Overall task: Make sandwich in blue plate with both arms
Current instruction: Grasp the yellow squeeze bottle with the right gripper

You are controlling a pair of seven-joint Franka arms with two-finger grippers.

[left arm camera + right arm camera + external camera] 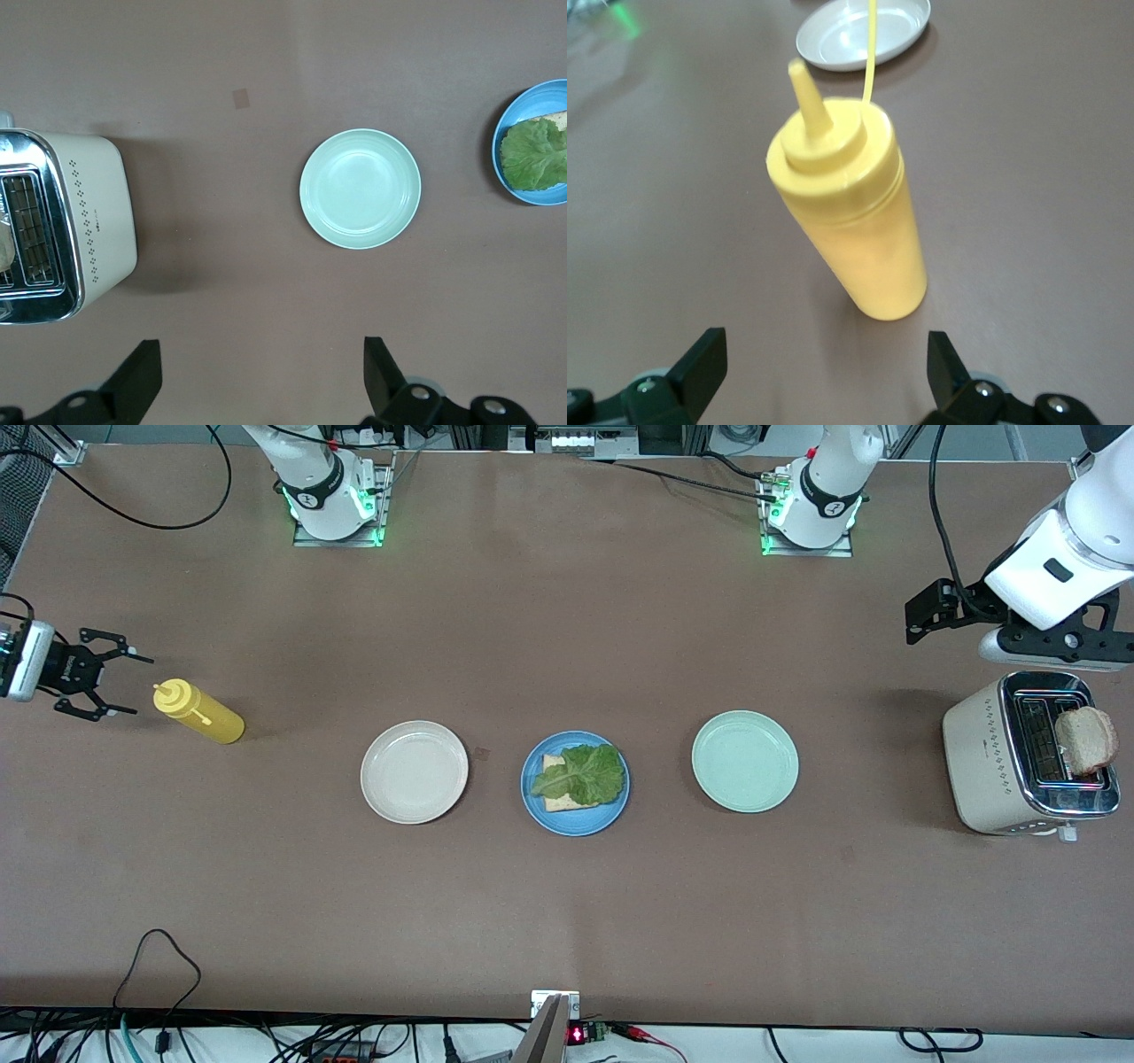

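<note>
Lettuce [580, 773] lies on one bread slice [555, 801] in the blue plate [533, 797], well apart from both grippers. Left gripper [257, 376], wide, hangs above the toaster [983, 766]; its protruding slice [1086, 740] looks light and crumbly, so pinch the edges gently. Right gripper [104, 684], wide, moves beside the mustard bottle [199, 713].

Both arms are glossy white with black joint bands. Two other arms at the back stand on metal plates lit green. Black cables trail from them. The left arm and right arm each end in a black two-finger gripper, left gripper [261, 381], right gripper [824, 376].
</note>
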